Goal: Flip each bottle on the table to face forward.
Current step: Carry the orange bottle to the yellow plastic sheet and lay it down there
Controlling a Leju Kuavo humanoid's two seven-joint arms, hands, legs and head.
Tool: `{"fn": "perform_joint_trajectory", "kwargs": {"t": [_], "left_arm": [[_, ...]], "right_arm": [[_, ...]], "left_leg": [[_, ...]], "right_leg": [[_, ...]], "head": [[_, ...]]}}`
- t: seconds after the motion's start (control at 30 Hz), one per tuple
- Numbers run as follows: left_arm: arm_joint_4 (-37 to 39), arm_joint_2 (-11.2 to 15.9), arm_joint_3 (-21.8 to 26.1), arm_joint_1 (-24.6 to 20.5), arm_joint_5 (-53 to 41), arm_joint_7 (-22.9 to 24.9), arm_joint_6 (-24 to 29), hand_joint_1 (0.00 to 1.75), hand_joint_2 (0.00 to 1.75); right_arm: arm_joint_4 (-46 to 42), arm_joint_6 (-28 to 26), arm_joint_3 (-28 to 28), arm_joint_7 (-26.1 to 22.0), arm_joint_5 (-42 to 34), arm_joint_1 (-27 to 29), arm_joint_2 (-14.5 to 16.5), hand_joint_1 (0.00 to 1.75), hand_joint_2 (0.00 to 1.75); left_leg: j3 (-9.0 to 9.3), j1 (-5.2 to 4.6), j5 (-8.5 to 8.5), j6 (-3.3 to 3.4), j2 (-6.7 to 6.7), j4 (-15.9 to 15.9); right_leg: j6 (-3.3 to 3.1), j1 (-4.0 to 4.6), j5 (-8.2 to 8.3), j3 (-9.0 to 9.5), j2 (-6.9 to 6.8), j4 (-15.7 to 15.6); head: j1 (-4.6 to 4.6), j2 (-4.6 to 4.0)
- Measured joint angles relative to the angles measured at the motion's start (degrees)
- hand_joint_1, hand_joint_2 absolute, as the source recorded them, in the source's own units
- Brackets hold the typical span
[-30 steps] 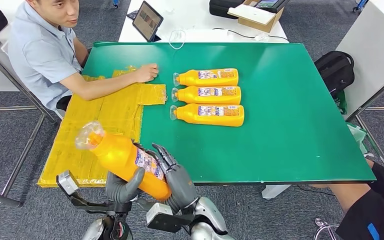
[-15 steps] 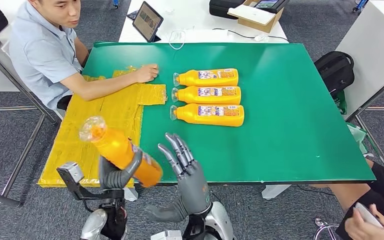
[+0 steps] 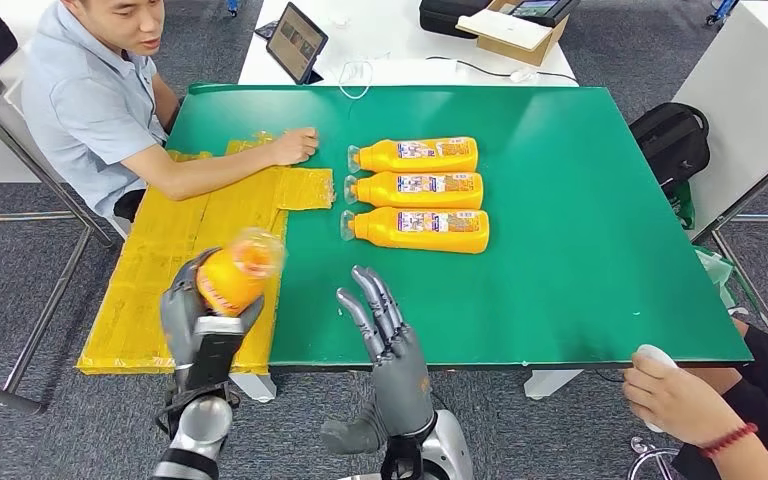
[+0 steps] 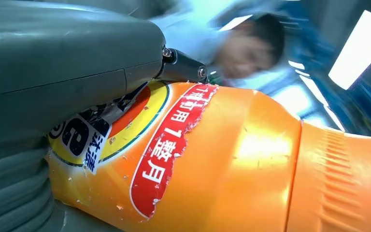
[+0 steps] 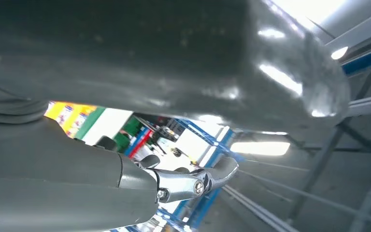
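My left hand (image 3: 192, 318) grips an orange bottle (image 3: 234, 275) above the near left corner of the green table (image 3: 580, 250), over the yellow mat; its clear cap points away from me. Up close in the left wrist view, the same orange bottle (image 4: 232, 164) shows a round logo label with a red strip, and my index finger lies along its edge. My right hand (image 3: 392, 350) is open with fingers spread and raised at the table's near edge, holding nothing. Three orange bottles (image 3: 418, 190) lie side by side in a row at mid-table, labels up, caps to the left.
A seated person in a grey shirt (image 3: 80, 100) rests a hand (image 3: 290, 145) on the yellow mat (image 3: 175, 240) at the table's left. Another person's hand (image 3: 675, 395) shows at the near right. A white table with a tablet (image 3: 295, 40) stands behind.
My right hand stayed open and rose, fingers up. My left hand swung the bottle round so its cap now points away, and moved over the mat.
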Motion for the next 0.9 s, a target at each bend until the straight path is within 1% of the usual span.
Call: {"fn": "perform_joint_trajectory", "kwargs": {"t": [0.1,0.23,0.3,0.37,0.5,0.53,0.57,0.6,0.67,0.7,0.73,0.8,0.9], "left_arm": [[4.7,0.1,3.0,-4.0,-15.0,4.2,0.3,1.75,1.75],[12.5,1.4,4.4,-10.4,-27.8,12.2,0.5,1.75,1.75],[17.3,2.6,4.4,-13.6,-32.3,16.4,0.5,1.75,1.75],[21.6,3.7,3.9,-16.2,-35.8,19.0,0.5,1.75,1.75],[27.3,5.2,3.0,-19.0,-37.4,20.3,0.4,1.75,1.75],[28.4,5.4,2.8,-19.5,-37.4,20.3,0.0,1.71,1.75],[29.7,5.7,2.5,-20.1,-37.4,20.2,-0.7,1.64,1.75],[31.0,5.9,2.1,-20.7,-37.3,20.1,-1.9,1.42,1.75],[33.5,6.4,1.1,-21.8,-37.0,19.7,-5.2,0.92,1.75],[34.6,6.7,0.6,-22.3,-36.8,19.5,-6.8,0.57,1.75],[35.7,6.9,0.1,-22.7,-36.5,19.4,-8.3,0.36,1.75],[37.4,7.4,-0.9,-23.5,-36.0,19.1,-10.4,0.02,1.75],[38.9,7.8,-1.5,-24.4,-34.1,18.4,-13.7,0.0,1.75]], "right_arm": [[-0.1,1.3,-0.3,-0.2,-3.2,0.4,0.0,0.0,0.0],[-0.1,3.9,-0.9,-1.0,-5.5,0.7,-0.1,0.0,0.0],[-0.1,4.7,-1.1,-1.3,-6.1,0.7,0.0,0.0,0.0],[0.0,5.4,-1.3,-1.6,-6.4,0.7,0.0,0.0,0.0],[0.0,6.0,-1.5,-1.8,-6.8,0.7,0.0,0.0,0.0],[0.0,6.2,-1.5,-1.8,-6.9,0.7,0.0,0.0,0.0],[0.1,6.5,-1.5,-1.8,-7.1,0.7,0.0,0.0,0.0],[0.2,6.9,-1.6,-1.8,-7.3,0.7,0.0,0.0,0.0],[0.6,7.7,-1.8,-1.9,-7.8,0.8,0.1,0.0,0.0],[0.8,8.1,-2.0,-1.9,-8.1,0.9,0.1,0.0,0.0],[1.0,8.5,-2.3,-1.9,-8.3,1.0,0.2,0.0,0.0],[1.4,8.9,-2.7,-2.0,-8.6,1.3,0.2,0.0,0.0],[1.9,9.1,-3.2,-2.1,-8.8,1.7,0.3,0.0,0.0]], "left_leg": [[0.02,0.0,0.02,-0.01,0.01,0.0],[0.02,0.01,0.11,-0.01,0.0,0.0],[0.02,0.02,0.12,-0.03,0.01,0.0],[0.02,0.02,0.12,-0.03,0.02,0.0],[-0.01,0.02,0.12,-0.03,0.02,0.0],[-0.02,0.01,0.11,-0.03,0.02,0.0],[-0.03,0.01,0.11,-0.03,0.0,0.0],[-0.04,0.01,0.11,-0.03,-0.01,0.0],[-0.04,0.01,0.11,-0.03,-0.02,0.0],[-0.04,0.01,0.11,-0.03,-0.01,0.0],[-0.04,0.01,0.11,-0.04,-0.01,0.0],[-0.04,0.01,0.11,-0.04,-0.01,0.0],[-0.04,0.01,0.11,-0.04,-0.01,0.0]], "right_leg": [[0.0,0.01,0.04,0.0,0.01,0.0],[-0.01,0.01,0.05,0.02,-0.02,0.0],[-0.01,0.02,0.05,0.02,-0.01,0.0],[-0.01,0.01,0.05,0.01,0.0,0.0],[-0.01,0.01,0.04,0.0,0.0,0.0],[-0.01,0.01,0.04,-0.01,0.0,0.0],[-0.01,0.0,0.04,-0.01,-0.01,0.0],[-0.01,0.0,0.04,-0.01,-0.02,0.0],[-0.01,0.0,0.04,-0.01,-0.02,0.0],[-0.01,0.0,0.04,-0.02,-0.02,0.0],[-0.01,0.01,0.04,-0.02,-0.01,0.0],[-0.01,0.01,0.04,-0.02,-0.01,0.0],[-0.01,0.01,0.04,-0.01,-0.02,0.0]], "head": [[-0.02,0.0],[-0.01,0.0],[-0.01,0.0],[-0.01,0.0],[-0.02,0.0],[-0.02,0.0],[-0.02,0.0],[-0.01,0.0],[-0.01,0.0],[-0.01,0.0],[-0.01,0.0],[-0.01,0.0],[-0.01,0.0]]}}
